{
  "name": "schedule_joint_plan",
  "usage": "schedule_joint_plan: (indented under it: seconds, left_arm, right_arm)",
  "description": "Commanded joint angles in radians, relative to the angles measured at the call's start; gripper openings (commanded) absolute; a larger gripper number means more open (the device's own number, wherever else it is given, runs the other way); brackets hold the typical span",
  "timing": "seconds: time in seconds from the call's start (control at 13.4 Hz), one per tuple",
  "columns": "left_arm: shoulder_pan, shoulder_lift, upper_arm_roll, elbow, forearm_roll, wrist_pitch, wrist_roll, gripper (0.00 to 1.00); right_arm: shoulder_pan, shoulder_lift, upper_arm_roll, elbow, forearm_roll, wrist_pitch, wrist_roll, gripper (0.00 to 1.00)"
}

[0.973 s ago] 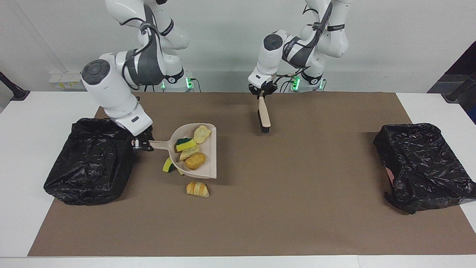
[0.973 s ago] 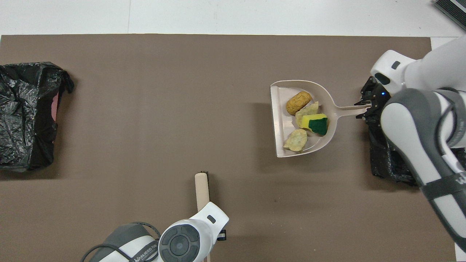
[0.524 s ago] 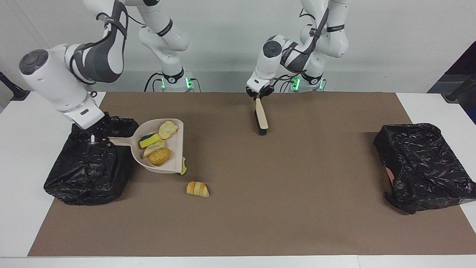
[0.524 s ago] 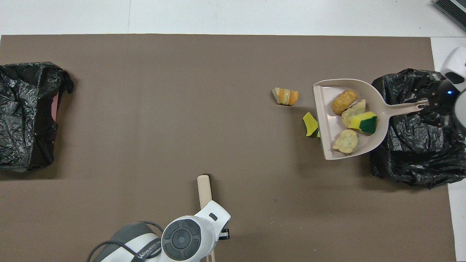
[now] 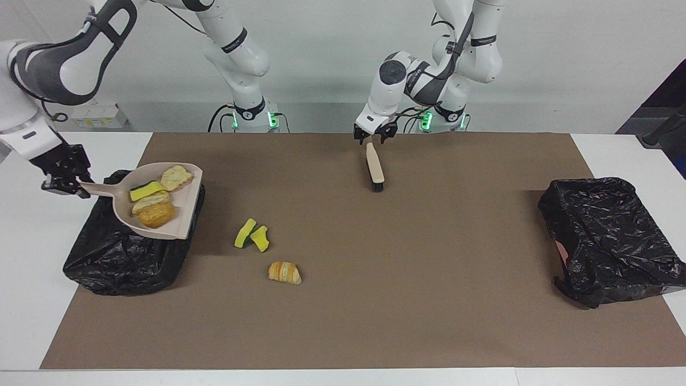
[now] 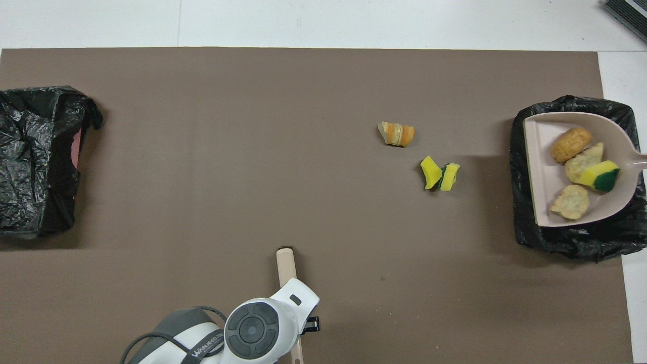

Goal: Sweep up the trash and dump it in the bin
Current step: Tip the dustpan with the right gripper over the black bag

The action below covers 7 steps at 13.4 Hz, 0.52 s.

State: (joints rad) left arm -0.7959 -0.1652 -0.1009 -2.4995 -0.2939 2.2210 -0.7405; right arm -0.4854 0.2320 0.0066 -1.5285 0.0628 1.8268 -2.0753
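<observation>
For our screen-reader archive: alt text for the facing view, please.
The right gripper holds a loaded dustpan over a black bin bag. Squash wedges and a croissant remain on the mat; the left gripper is at a brush.

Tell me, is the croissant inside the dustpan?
No, the croissant lies on the brown mat, apart from the dustpan, which is over the black bin bag.
</observation>
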Motion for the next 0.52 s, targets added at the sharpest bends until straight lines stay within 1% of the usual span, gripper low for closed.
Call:
schedule_joint_plan:
  seconds: [0.0, 0.07, 0.15, 0.22, 0.3, 0.45]
  left_arm:
    - [-0.012, 0.003, 0.018, -0.003, -0.014, 0.003, 0.009, 1.00]
    - [0.000, 0.010, 0.021, 0.005, -0.011, 0.005, 0.007, 1.00]
    - [0.047, 0.012, 0.024, 0.030, 0.008, 0.003, 0.009, 1.00]
    - [0.131, 0.015, 0.023, 0.071, 0.059, 0.000, 0.010, 1.00]
    - [0.194, 0.025, 0.021, 0.114, 0.117, -0.006, 0.010, 1.00]
    - [0.303, 0.027, 0.023, 0.161, 0.179, -0.024, 0.013, 1.00]
  right_arm:
    - [0.001, 0.029, -0.007, 0.048, -0.074, 0.043, 0.006, 0.00]
    - [0.004, 0.027, 0.000, 0.045, -0.166, 0.070, 0.033, 0.00]
    - [0.019, 0.026, 0.004, 0.039, -0.255, 0.092, 0.065, 0.00]
    - [0.030, 0.023, 0.006, 0.024, -0.350, 0.123, 0.125, 0.00]
    - [0.048, 0.020, 0.006, 0.010, -0.421, 0.127, 0.165, 0.00]
    - [0.077, 0.013, 0.006, 0.010, -0.556, 0.126, 0.207, 0.00]
